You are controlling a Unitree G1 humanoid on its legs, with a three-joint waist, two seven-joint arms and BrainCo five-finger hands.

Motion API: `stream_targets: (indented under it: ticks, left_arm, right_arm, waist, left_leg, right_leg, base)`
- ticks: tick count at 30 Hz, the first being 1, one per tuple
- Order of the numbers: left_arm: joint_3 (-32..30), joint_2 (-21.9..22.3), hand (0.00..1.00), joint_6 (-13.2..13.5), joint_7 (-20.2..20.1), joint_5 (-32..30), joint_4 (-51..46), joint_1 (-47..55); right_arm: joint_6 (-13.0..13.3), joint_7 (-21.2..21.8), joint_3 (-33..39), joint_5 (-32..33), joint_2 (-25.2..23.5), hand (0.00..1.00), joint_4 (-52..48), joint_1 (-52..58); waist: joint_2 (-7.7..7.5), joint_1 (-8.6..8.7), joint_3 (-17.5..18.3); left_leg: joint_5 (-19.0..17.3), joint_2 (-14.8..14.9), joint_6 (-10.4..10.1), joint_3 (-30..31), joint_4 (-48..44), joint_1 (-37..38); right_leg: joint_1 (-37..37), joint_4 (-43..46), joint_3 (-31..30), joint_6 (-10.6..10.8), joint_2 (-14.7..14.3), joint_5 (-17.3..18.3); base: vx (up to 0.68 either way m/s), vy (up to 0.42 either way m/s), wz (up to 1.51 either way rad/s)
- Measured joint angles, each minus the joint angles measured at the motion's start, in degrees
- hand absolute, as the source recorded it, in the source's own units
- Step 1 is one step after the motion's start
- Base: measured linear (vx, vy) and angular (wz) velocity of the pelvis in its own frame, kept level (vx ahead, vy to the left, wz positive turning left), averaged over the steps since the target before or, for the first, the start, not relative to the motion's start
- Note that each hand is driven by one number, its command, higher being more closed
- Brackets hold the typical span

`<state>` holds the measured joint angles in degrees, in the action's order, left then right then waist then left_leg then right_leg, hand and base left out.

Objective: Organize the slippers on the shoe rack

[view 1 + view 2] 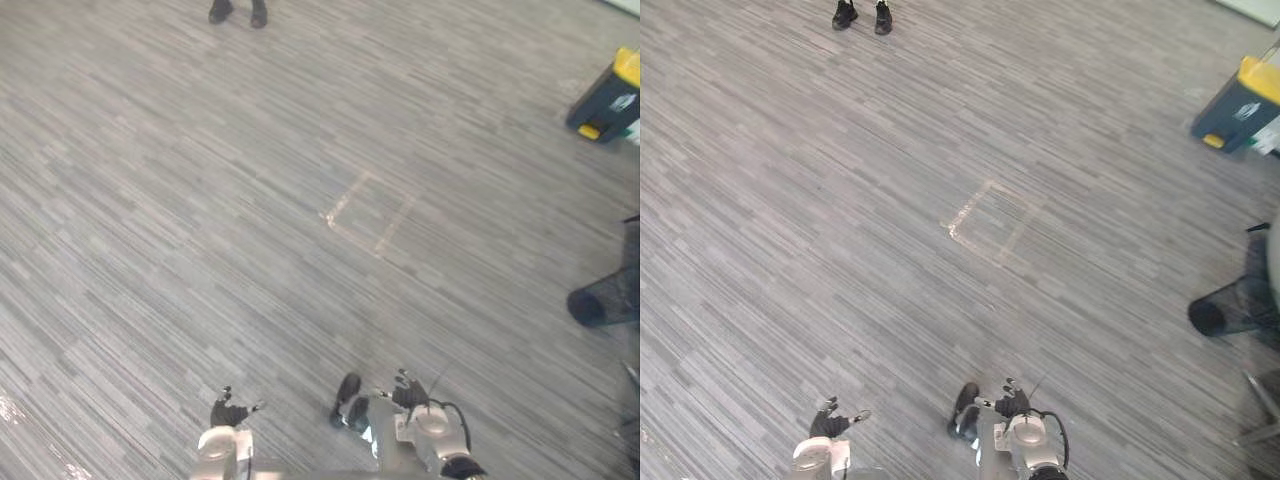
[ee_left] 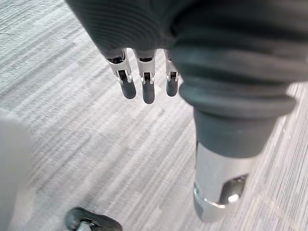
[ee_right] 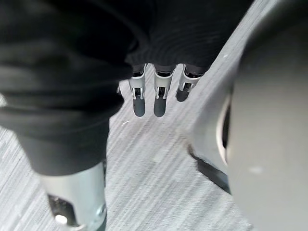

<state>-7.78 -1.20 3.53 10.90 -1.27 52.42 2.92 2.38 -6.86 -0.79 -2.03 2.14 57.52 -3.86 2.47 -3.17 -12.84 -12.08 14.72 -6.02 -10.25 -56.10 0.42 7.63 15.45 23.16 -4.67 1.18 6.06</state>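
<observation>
The left hand [image 1: 230, 411] hung near the robot's side of the tape square [image 1: 368, 213]. Its fingers [image 2: 147, 86] were straight and loose and held nothing. The right hand [image 1: 404, 393] hung beside it, its fingers [image 3: 159, 98] straight too, over the floor [image 1: 150, 200]. A person's shoes [image 1: 238, 12] stood far past the square.

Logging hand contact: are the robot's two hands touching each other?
Apart. Left eye view shows floor between the left hand and the right hand.

Left hand [image 1: 230, 411] and right hand [image 1: 405, 393] hang down, fingers straight
</observation>
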Motion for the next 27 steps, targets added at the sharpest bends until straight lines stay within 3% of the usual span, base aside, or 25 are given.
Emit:
stream_targets:
  ticks: [2, 3, 5, 6, 7, 8, 9, 11, 14, 15, 17, 19, 21, 22, 23, 24, 25, 27]
  left_arm:
    - [-0.26, -0.45, 0.00, 0.03, -0.05, 0.01, -0.28, 0.10]
    - [-0.34, -0.73, 0.00, 0.13, -0.07, 0.16, -1.51, 0.12]
    - [-0.56, -0.83, 0.00, 0.84, -0.19, 0.28, -3.06, -0.03]
    - [-0.66, -0.82, 0.00, 1.06, -0.23, 0.30, -3.64, -0.06]
    - [-1.06, -0.67, 0.00, 1.25, -0.69, 0.28, -4.39, -0.05]
    - [-1.81, 0.08, 0.00, 1.23, -1.16, 0.36, -4.00, -0.16]
    - [-2.09, -0.94, 0.00, 1.22, -1.07, 0.41, -3.44, -0.12]
    - [-2.52, -1.01, 0.00, 1.11, -1.08, 0.38, -3.28, -0.11]
    - [-2.75, -1.70, 0.00, 0.94, -1.10, 0.31, -3.02, -0.04]
    - [-2.23, -2.84, 0.00, 0.68, -1.13, 0.25, -1.81, -0.07]
    - [-2.02, -3.69, 0.00, 0.13, -1.09, 0.24, -0.38, 0.06]
    - [-0.95, -4.15, 0.00, -0.39, -1.08, 0.20, 1.06, 0.12]
    - [-0.65, -4.19, 0.00, -0.50, -1.12, 0.18, 1.20, 0.06]
    - [0.57, -4.08, 0.00, -0.52, -1.15, 0.14, 1.23, -0.27]
    - [1.01, -3.99, 0.00, -0.52, -1.16, 0.08, 1.23, -0.42]
    - [1.76, -3.79, 0.00, -0.49, -1.18, -0.25, 1.23, -0.68]
    - [2.63, -3.76, 0.00, -0.40, -1.25, -0.80, 1.21, -0.49]
    - [2.74, -3.75, 0.00, -0.26, -1.28, -0.95, 1.18, 0.14]
  right_arm:
    - [-0.20, -0.07, 0.10, -0.08, -0.06, 0.00, 0.93, -0.26]
    - [-0.20, -0.12, 0.11, -0.08, 0.03, 0.00, 0.93, -0.88]
    - [-0.19, -0.17, 0.32, -0.08, -0.24, 0.00, 0.95, -2.28]
    - [-0.19, -0.22, 0.56, -0.10, -0.44, 0.00, 0.99, -2.80]
    - [-0.08, -0.42, 0.63, -0.13, -0.71, 0.00, 1.14, -3.60]
    - [0.00, -0.51, 0.34, -0.22, -0.51, 0.00, 2.48, -4.09]
    - [-0.16, -0.38, -1.10, -0.28, -2.04, 0.00, 2.84, -3.83]
    - [-0.14, -0.35, -1.76, -0.29, -2.65, 0.00, 2.88, -3.67]
    - [-0.06, -0.30, -1.68, -0.37, -2.90, 0.00, 3.09, -3.14]
    - [-0.11, -0.25, -1.62, -0.38, -3.18, 0.00, 3.10, -2.65]
    - [-0.16, 0.03, -1.47, -0.39, -3.21, 0.00, 3.32, -2.15]
    - [-0.17, 0.21, -0.31, -0.39, -3.14, 0.00, 3.77, -1.68]
    - [0.02, 0.17, 0.08, -0.51, -2.99, 0.00, 3.67, -2.64]
    - [0.35, 0.18, 0.08, -0.51, -2.38, 0.00, 3.34, -2.82]
    - [0.37, 0.17, 0.08, -0.51, -2.12, 0.00, 2.98, -2.87]
    - [0.30, 0.08, 0.11, -0.49, -1.81, 0.00, 2.43, -2.80]
    - [0.10, 0.02, 0.18, -0.48, -1.80, 0.00, 2.19, -2.71]
    - [-0.19, 0.03, 0.20, -0.49, -1.92, 0.00, 2.22, -2.13]
  waist:
    - [-1.05, -0.31, -0.02]
    - [-1.65, -0.91, -0.36]
    - [-2.59, -1.79, -1.02]
    - [-3.12, -1.98, -1.34]
    - [-3.08, -2.44, -1.52]
    - [-2.68, -3.10, -1.76]
    - [-4.52, -3.39, -1.23]
    - [-5.12, -3.40, -0.90]
    - [-5.11, -4.08, -0.76]
    - [-5.30, -3.67, -0.72]
    - [-5.35, -3.05, -0.90]
    - [-4.53, -2.08, -1.39]
    - [-4.09, -1.90, -1.91]
    - [-3.86, -1.51, -2.12]
    - [-3.69, -1.44, -2.23]
    - [-3.59, -1.24, -2.32]
    - [-4.16, -0.96, -2.46]
    - [-5.16, -0.28, -2.02]
  left_leg:
    - [-4.89, 0.65, 1.69, -2.13, -2.87, -7.23]
    - [-7.69, 0.06, 2.97, -3.22, 1.58, -11.99]
    - [-8.40, -2.34, 3.29, -3.46, 10.64, -15.99]
    - [-8.15, -3.25, 3.37, -3.12, 14.32, -17.03]
    - [-4.53, -5.06, 2.59, -0.39, 24.85, -18.37]
    - [3.35, -5.59, 3.47, 0.49, 30.18, -16.78]
    - [1.48, -7.61, 3.35, -1.94, 31.56, -14.81]
    - [-1.00, -8.42, 4.37, -2.06, 30.27, -14.00]
    - [-5.46, -8.74, 7.11, -6.35, 28.12, -10.16]
    - [-6.95, -9.30, 7.82, -7.54, 28.30, -7.42]
    - [-8.32, -10.33, 8.45, -8.06, 29.81, -2.82]
    - [-8.55, -10.49, 8.75, -7.98, 33.83, 2.99]
    - [-8.54, -10.37, 8.73, -7.95, 36.60, 6.08]
    - [-8.53, -9.84, 8.73, -7.89, 38.56, 8.22]
    - [-8.54, -9.55, 8.73, -7.88, 38.97, 8.82]
    - [-8.52, -9.01, 8.68, -7.89, 39.83, 9.99]
    - [-8.68, -9.25, 7.62, -7.72, 41.35, 12.02]
    - [-10.21, -9.94, 4.42, -5.97, 42.47, 15.32]
  right_leg:
    - [-6.90, -4.88, -1.34, 1.02, -0.08, 0.61]
    - [-9.37, -6.48, -2.79, 1.22, 0.30, 0.63]
    - [-10.77, -6.98, -4.92, 2.45, 2.10, 1.14]
    - [-11.14, -6.91, -5.58, 3.40, 2.95, 1.54]
    - [-11.83, -6.86, -7.37, 6.12, 4.43, 3.00]
    - [-13.08, -7.02, -9.70, 9.42, 4.75, 4.17]
    - [-14.31, -7.73, -9.62, 9.59, 6.88, 3.47]
    - [-14.99, -7.00, -9.50, 10.17, 6.90, 3.10]
    - [-10.67, 8.37, -10.53, 12.46, 10.00, 4.89]
    - [-6.37, 22.42, -10.72, 13.41, 12.04, 4.81]
    - [-2.34, 38.19, -8.08, 12.11, 14.81, 5.19]
    - [1.56, 43.35, -1.91, 7.64, 15.85, 7.87]
    - [4.83, 37.77, 2.36, 6.31, 15.23, 9.10]
    - [7.00, 26.97, 4.79, 6.10, 13.40, 8.99]
    - [7.55, 22.81, 5.18, 6.23, 12.52, 8.39]
    - [8.24, 12.55, 5.92, 6.59, 10.71, 5.17]
    - [8.35, 0.87, 6.59, 6.51, 8.74, -0.84]
    - [8.38, -2.85, 6.31, 5.06, 8.20, -4.41]
  base:
    - [0.58, 0.034, -0.21]
    - [0.52, 0.167, -0.38]
    - [0.35, 0.207, -0.49]
    - [0.28, 0.259, -0.58]
    - [0.34, 0.360, -0.78]
    - [0.53, 0.463, -0.81]
    - [0.39, 0.323, -0.61]
    - [0.38, 0.204, -0.25]
    - [0.43, 0.249, -0.53]
    - [0.30, 0.179, -0.22]
    - [0.39, 0.150, -0.14]
    - [0.46, 0.110, -0.20]
    - [0.36, 0.039, -0.14]
    - [0.27, -0.016, 0.05]
    - [0.34, -0.044, 0.17]
    - [0.36, -0.076, 0.29]
    - [0.37, -0.093, 0.32]
    - [0.51, -0.180, 0.46]
